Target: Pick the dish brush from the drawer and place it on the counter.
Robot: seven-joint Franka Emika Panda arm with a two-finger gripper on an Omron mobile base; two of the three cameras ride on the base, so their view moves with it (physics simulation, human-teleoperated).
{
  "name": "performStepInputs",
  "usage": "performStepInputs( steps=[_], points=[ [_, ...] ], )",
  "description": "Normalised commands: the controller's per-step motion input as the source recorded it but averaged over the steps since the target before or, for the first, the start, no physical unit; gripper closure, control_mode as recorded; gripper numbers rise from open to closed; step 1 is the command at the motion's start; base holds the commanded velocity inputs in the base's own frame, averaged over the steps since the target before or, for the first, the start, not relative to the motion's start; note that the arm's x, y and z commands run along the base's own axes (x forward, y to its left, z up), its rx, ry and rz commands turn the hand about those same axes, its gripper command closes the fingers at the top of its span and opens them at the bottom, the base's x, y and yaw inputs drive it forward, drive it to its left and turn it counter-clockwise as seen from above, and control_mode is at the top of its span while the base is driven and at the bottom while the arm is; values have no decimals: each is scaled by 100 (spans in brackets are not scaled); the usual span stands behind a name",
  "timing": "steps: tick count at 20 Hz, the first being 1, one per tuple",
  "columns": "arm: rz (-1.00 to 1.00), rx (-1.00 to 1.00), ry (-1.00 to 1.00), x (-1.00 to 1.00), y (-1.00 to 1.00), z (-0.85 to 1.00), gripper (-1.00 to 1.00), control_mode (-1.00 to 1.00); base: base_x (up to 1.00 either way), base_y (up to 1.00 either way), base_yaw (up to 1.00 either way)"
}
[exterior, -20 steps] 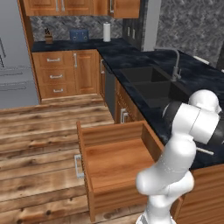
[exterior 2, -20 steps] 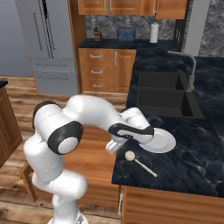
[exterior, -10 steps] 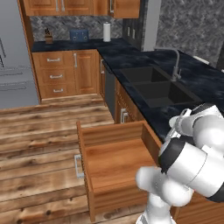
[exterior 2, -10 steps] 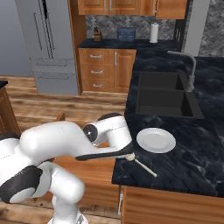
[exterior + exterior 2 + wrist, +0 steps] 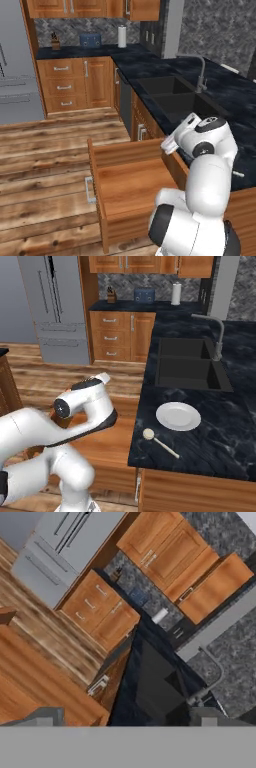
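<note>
While arm folded, dish brush (image 5: 160, 442) on counter (image 5: 220, 428)

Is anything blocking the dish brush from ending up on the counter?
Nothing visible. The dish brush already lies on the counter, just in front of the white plate and apart from it. The drawer stands open.

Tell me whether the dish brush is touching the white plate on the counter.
Apart. The right base view shows the dish brush lying on the counter in front of the plate, with a strip of dark stone plainly between the brush head and the plate's rim.
</note>
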Motion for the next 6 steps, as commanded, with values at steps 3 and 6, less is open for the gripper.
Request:
performStepInputs(
  steps=[3,6],
  points=[
    [3,17,-6,49,73,100,-100,-100,0,0,0],
    [5,19,0,53,60,100,-100,-100,0,0,0]
  ],
)
